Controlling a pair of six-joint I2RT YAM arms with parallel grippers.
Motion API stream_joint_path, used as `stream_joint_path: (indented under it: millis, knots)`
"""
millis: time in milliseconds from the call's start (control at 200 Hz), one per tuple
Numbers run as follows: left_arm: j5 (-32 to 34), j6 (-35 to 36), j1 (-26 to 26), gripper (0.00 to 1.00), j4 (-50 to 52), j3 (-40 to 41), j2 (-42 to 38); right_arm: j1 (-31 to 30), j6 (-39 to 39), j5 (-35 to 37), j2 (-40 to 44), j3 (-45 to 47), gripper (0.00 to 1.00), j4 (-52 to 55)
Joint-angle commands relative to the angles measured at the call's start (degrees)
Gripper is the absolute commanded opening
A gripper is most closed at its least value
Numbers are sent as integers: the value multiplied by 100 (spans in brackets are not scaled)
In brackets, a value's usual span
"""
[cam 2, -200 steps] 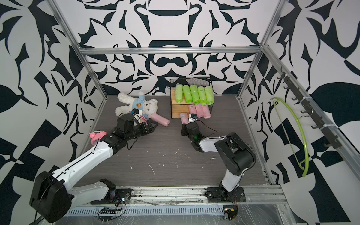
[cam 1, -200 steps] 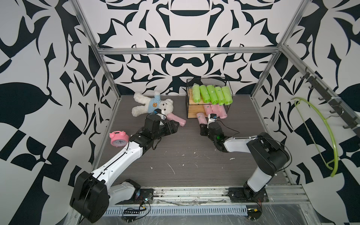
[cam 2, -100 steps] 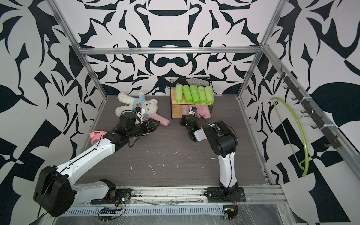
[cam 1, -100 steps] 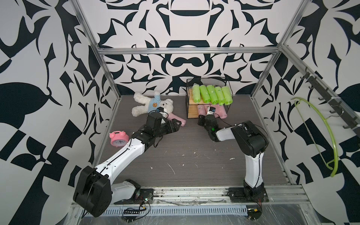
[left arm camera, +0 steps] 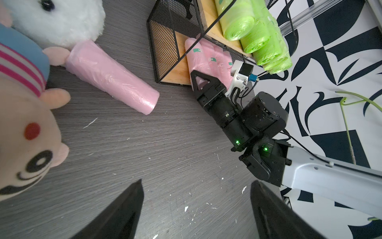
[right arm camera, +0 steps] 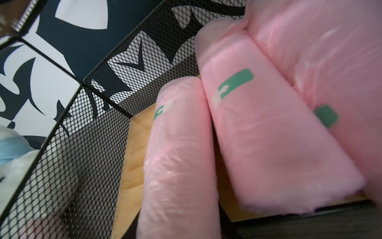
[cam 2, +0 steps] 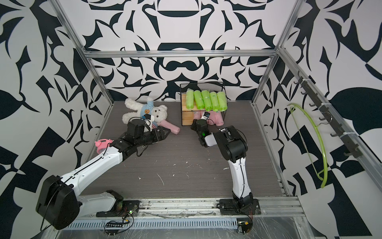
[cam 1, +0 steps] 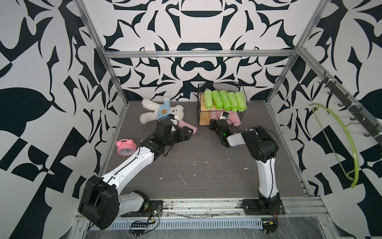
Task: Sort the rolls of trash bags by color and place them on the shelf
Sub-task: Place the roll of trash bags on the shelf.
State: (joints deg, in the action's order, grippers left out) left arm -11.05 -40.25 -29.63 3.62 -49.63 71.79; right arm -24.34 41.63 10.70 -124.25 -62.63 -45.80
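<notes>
Rolls of trash bags (cam 1: 225, 101) on the shelf (cam 1: 219, 87), 1 pink roll (cam 1: 191, 128) loose on the table (cam 1: 206, 161).
Both top views show 5 lime green rolls (cam 2: 206, 101) side by side on the upper board, with pink rolls (left arm camera: 206, 60) on the lower board. The loose roll has 1 end against the teddy bear (cam 1: 159, 112). Only the left wrist view shows the left gripper (left arm camera: 196, 182) spread wide and empty, near that roll. It also shows 1 finger of the right gripper (left arm camera: 195, 77) at the front end of the shelved pink roll nearest the mesh side wall (left arm camera: 165, 41). Whether that gripper is wide or closed cannot be told. The right wrist view shows those rolls' green labels (right arm camera: 233, 82) close up.
</notes>
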Motion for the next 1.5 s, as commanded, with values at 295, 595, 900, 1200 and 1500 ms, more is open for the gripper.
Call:
stream_joint_path:
  millis: [295, 595, 900, 1200, 1500]
  knots:
    - [-151, 35, 18, 89, -160, -109, 20, 57, 292, 99, 254, -25, 53, -263]
    - [-151, -7, 18, 89, -226, 12, -68, 43, 390, 132, 478, 278, 62, -317]
    - [-187, -36, 18, 89, -317, 107, -78, 32, 347, 137, 905, 748, 71, -368]
    - [-225, -27, 23, 90, -362, 190, -16, -17, 58, -262, 1702, 1499, 74, -259]
    - [-239, -42, 27, 90, -450, 252, 37, -1, 77, -1143, 2039, 1463, 59, 604]
